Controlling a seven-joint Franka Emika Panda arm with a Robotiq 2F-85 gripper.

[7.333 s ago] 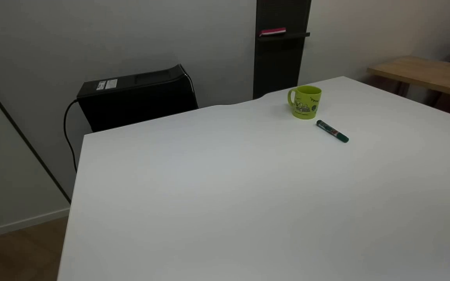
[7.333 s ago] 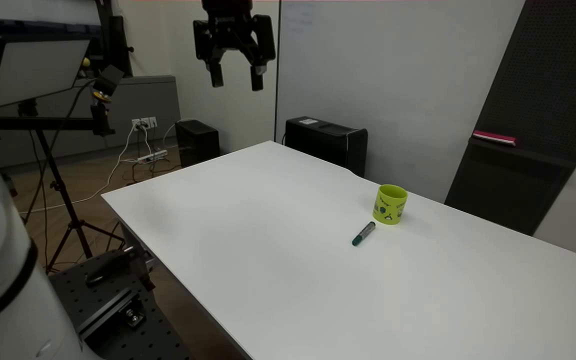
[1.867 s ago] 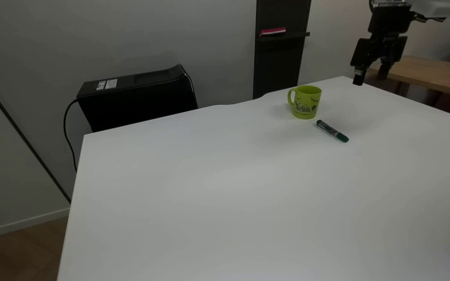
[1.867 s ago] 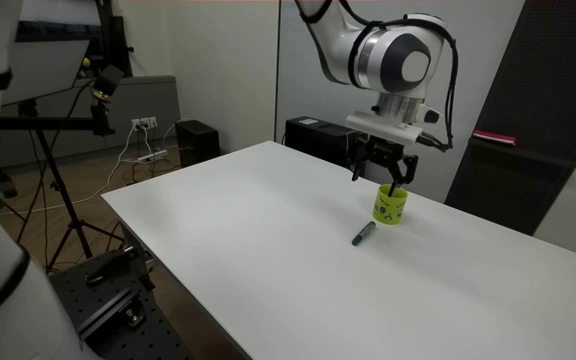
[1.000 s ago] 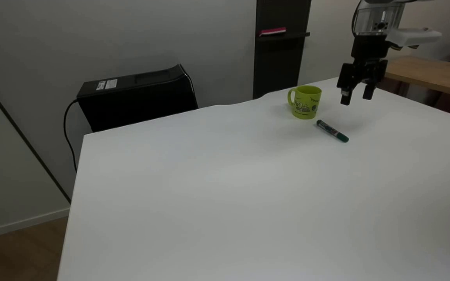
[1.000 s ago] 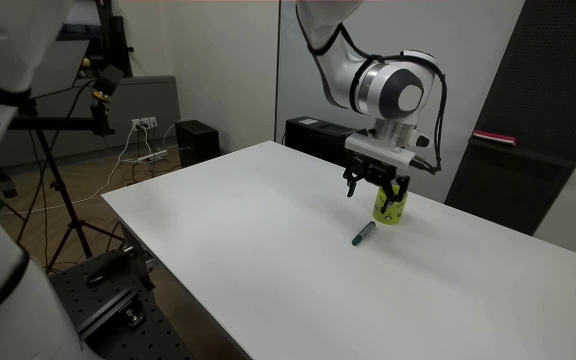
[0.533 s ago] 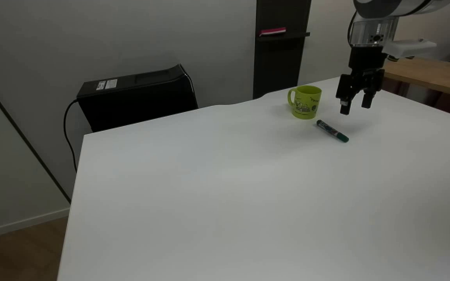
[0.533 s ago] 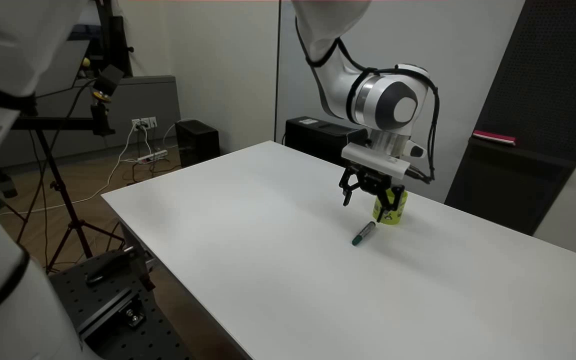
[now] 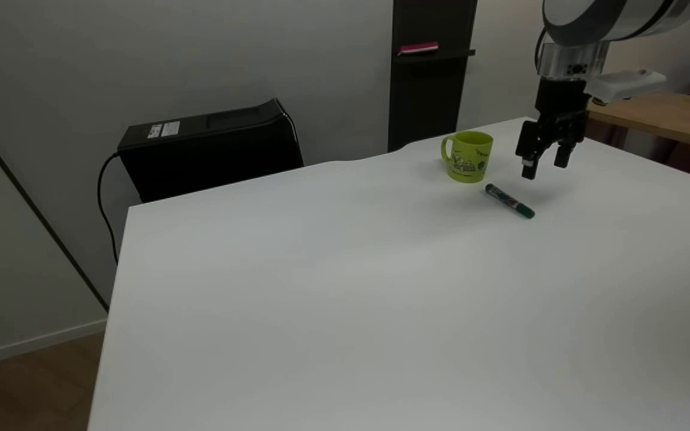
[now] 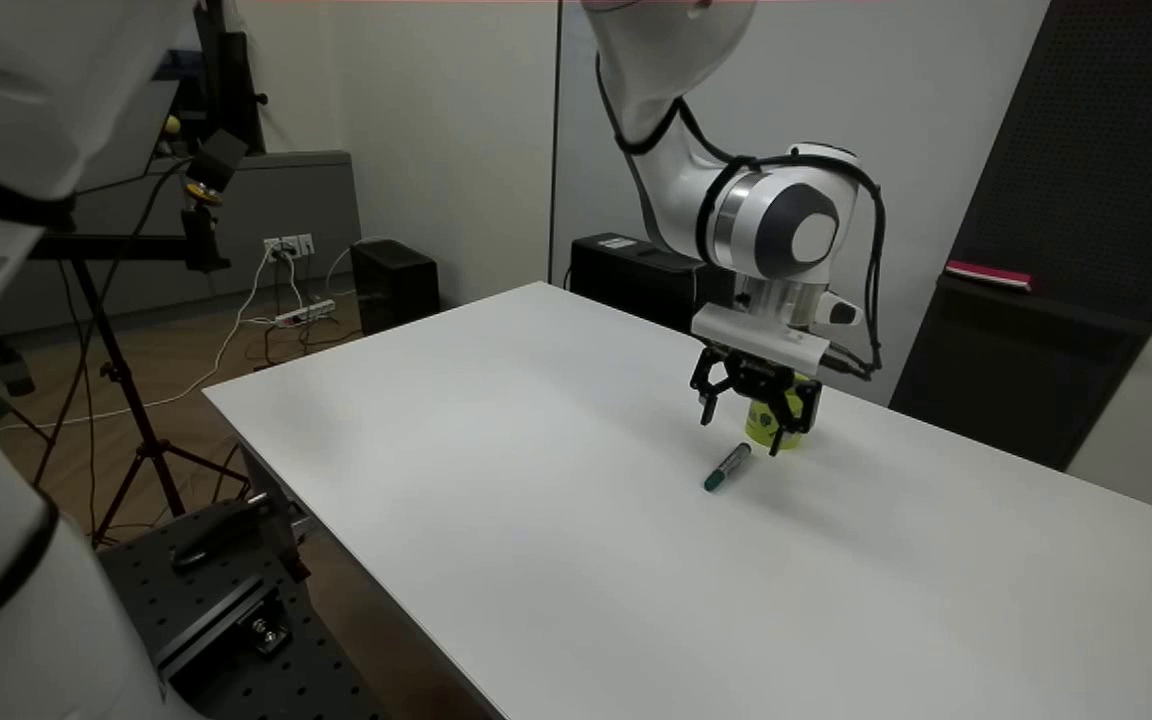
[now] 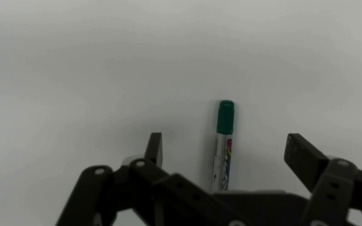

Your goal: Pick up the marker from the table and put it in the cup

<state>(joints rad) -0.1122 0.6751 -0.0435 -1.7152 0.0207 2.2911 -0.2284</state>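
The marker (image 9: 510, 201) lies flat on the white table (image 9: 321, 299), just beside the cup, and also shows in an exterior view (image 10: 728, 467). In the wrist view the marker (image 11: 225, 122) has a green cap and a pale printed barrel; its lower end is hidden behind the gripper. My gripper (image 9: 544, 168) is open and empty, a little above the table. In the wrist view its fingers (image 11: 224, 138) stand apart on either side of the marker, not touching it. The yellow-green cup (image 9: 468, 161) stands upright; in an exterior view the gripper (image 10: 742, 432) partly covers the cup (image 10: 763, 425).
A black box-shaped device (image 9: 213, 143) stands behind the table's far edge, and a dark panel (image 10: 1076, 220) stands behind the cup's side. A light-brown wooden table (image 9: 650, 114) is beyond the white table. A tripod light stand (image 10: 126, 380) stands on the floor.
Over the last seconds my open gripper came in over the table and down towards the marker. In the last half second it sank only slightly. The marker and cup have not moved.
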